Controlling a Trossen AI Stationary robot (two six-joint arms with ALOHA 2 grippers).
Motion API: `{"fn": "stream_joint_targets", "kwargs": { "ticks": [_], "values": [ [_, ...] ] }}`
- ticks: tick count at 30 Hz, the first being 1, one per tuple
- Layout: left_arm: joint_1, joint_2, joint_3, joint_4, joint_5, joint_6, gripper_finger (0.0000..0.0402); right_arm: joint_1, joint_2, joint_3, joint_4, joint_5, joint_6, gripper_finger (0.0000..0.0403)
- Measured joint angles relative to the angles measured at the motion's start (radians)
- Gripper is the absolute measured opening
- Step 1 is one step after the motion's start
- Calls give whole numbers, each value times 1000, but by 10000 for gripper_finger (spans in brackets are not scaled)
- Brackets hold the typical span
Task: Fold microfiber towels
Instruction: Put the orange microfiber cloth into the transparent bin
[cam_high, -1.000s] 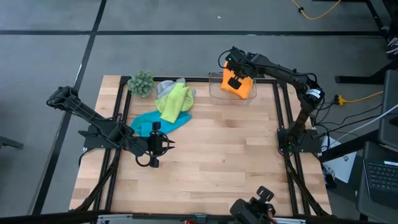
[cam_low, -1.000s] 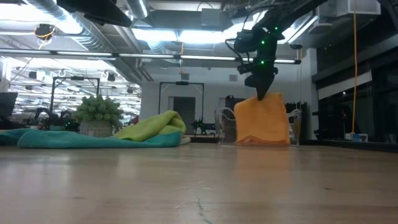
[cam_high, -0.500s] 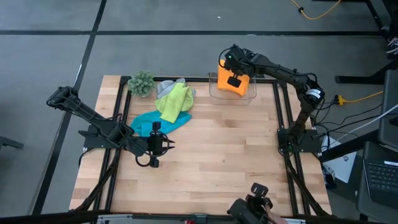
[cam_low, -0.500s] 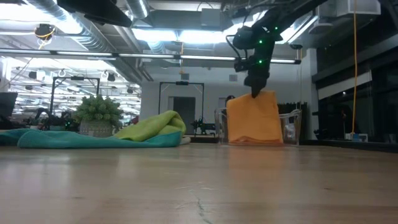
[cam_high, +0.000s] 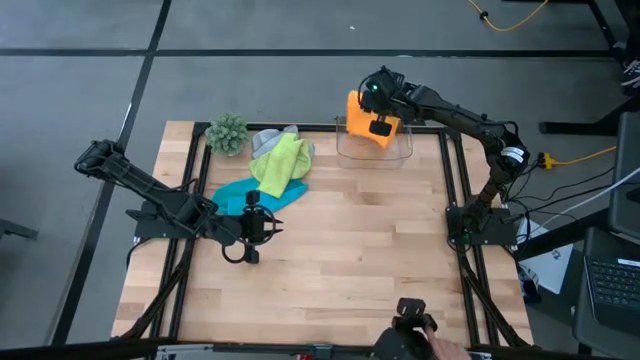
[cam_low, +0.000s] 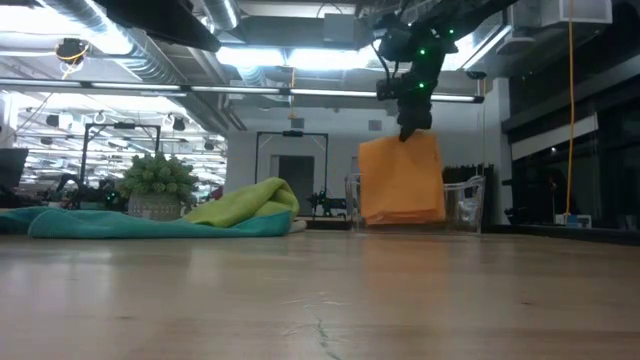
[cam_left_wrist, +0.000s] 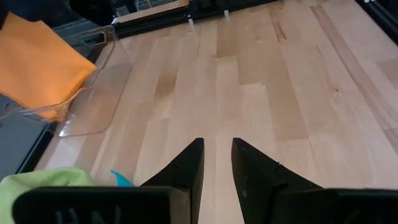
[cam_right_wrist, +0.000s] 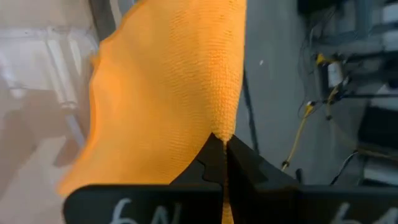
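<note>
This is a big robot lab: long silver air pipes (cam_low: 110, 45) run overhead, and a pale wooden bench (cam_high: 330, 250) stands on grey floor (cam_high: 250, 60).

Pale wooden desk (cam_high: 340, 250) with cloths, a plant and a clear box along its far side

The desk is made of light wood planks with dark rails running along its left and right edges. Near the far left corner stands a small green fuzzy plant (cam_high: 227, 132). Just beside it lies a heap of cloths: a light grey towel (cam_high: 268, 139) at the back, a lime green towel (cam_high: 281, 165) draped over it, and a turquoise towel (cam_high: 228, 196) spread flat on the wood toward the left rail. At the far right stands a clear plastic box (cam_high: 400, 153). The near half of the desk shows bare wood.
</note>
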Motion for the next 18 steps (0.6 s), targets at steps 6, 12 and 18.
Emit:
{"fn": "stream_joint_targets", "kwargs": {
  "ticks": [6, 12, 18],
  "values": [
    [0, 0, 0, 0, 0, 0, 74, -16, -3, 0, 10, -35, -130, 2],
    [0, 0, 0, 0, 0, -1, 74, -31, -3, 0, 30, -93, -138, 2],
    [0, 0, 0, 0, 0, -1, 74, -44, -3, 0, 64, -93, -193, 2]
  ]
}}
